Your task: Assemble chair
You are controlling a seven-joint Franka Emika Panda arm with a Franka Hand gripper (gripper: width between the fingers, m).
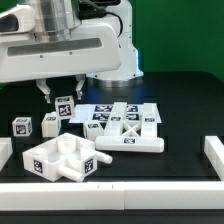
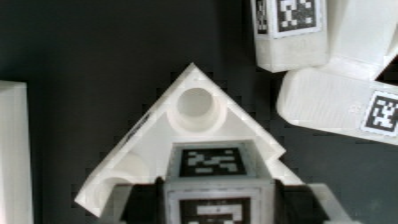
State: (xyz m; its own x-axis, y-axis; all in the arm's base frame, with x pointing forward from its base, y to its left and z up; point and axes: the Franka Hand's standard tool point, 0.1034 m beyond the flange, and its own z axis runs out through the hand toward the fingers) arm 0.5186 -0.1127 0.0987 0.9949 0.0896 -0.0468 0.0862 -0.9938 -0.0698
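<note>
— Gripper [image 1: 62, 100] first. What is it doing?
— It points down over the exterior view's left side of the black surface [image 1: 185, 125]. It is about half closed. Its two fingers [image 2: 128, 203] squeeze a white piece [image 2: 196, 130] from both sides.
— What does the piece look like?
— In the wrist view it is a small boxy block. It has a black-and-white tag close to the fingers.
— Is it up in the air?
— Yes, it is held above the surface.
— Where are the other chair parts?
— Two small blocks [image 1: 22, 126] with tags sit near the gripper, toward the exterior view's left. A big chunky part [image 1: 60, 153] lies in front, closer to the camera. A flat panel [image 1: 130, 140] with a cross in it lies in the middle.
— And the card with many tags?
— That is the marker board [image 1: 105, 110]. It lies flat behind the panel. I cannot tell if the two touch.
— What is at the sides?
— Plain white edge blocks [image 1: 212, 155] sit along the rim of the surface, well apart from the gripper.
</note>
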